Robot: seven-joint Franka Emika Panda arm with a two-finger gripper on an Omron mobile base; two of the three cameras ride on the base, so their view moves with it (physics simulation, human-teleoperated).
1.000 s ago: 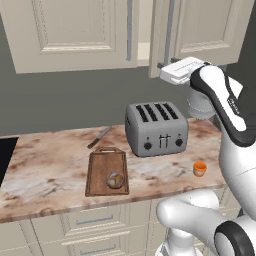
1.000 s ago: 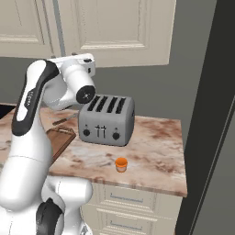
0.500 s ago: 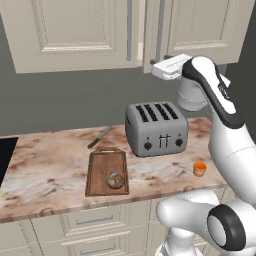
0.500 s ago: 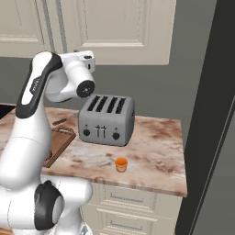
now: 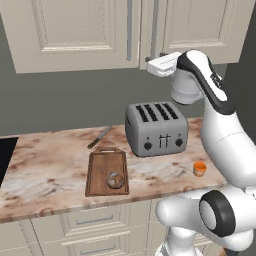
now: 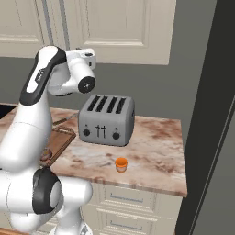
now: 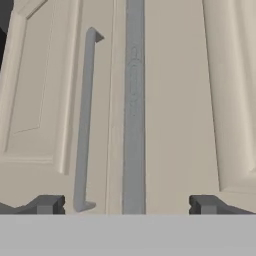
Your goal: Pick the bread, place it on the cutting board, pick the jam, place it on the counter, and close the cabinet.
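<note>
Marbled beige-and-brown counter (image 5: 55, 172) with cream edges, above cream drawers. On it, from left to right in the left base view: a dark wooden cutting board (image 5: 100, 170) bearing the bread (image 5: 115, 180); a knife (image 5: 99, 137) lying just behind the board; a grey four-slot toaster (image 5: 155, 129); and the orange jam (image 5: 200, 168) jar, standing near the front edge.

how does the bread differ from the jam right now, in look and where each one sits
The bread is a dark-brown round roll with a lighter top; the jam is a small orange jar with an orange lid. The bread lies on the cutting board, left of the toaster; the jam stands straight on the bare counter, in front of the toaster's right end. Both are small, free of the tool, and look about the same size.
</note>
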